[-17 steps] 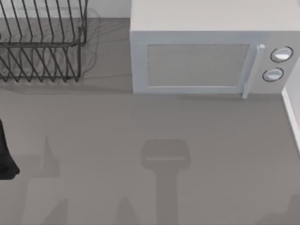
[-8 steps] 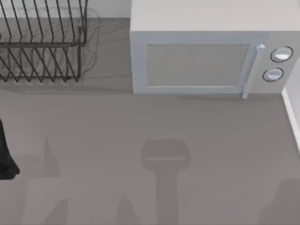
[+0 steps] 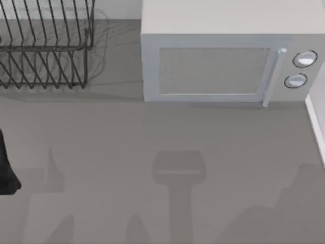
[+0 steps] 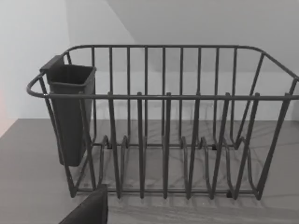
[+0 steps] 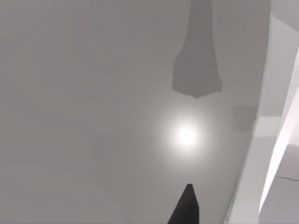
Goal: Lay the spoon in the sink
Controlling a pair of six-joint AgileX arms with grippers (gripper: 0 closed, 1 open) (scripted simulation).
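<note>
The spoon is out of view. A dark part of my left arm [image 3: 6, 170] sits at the top view's left edge, in front of the dish rack. A dark corner of my left gripper [image 4: 91, 210] shows in the left wrist view, facing the rack. In the right wrist view a dark tip of my right gripper [image 5: 186, 207] hangs over bare grey counter [image 5: 93, 116], beside a pale stepped edge [image 5: 275, 154]. I cannot tell whether that edge belongs to the sink.
A black wire dish rack [image 3: 45, 46] with a dark cutlery cup [image 4: 70, 112] stands at the back left. A white microwave [image 3: 223, 56], door shut, fills the back middle and right. A pale raised edge [image 3: 317, 127] borders the counter's right side.
A shadow at the top view's lower right has grown and spread up and to the left. The left arm has not moved.
</note>
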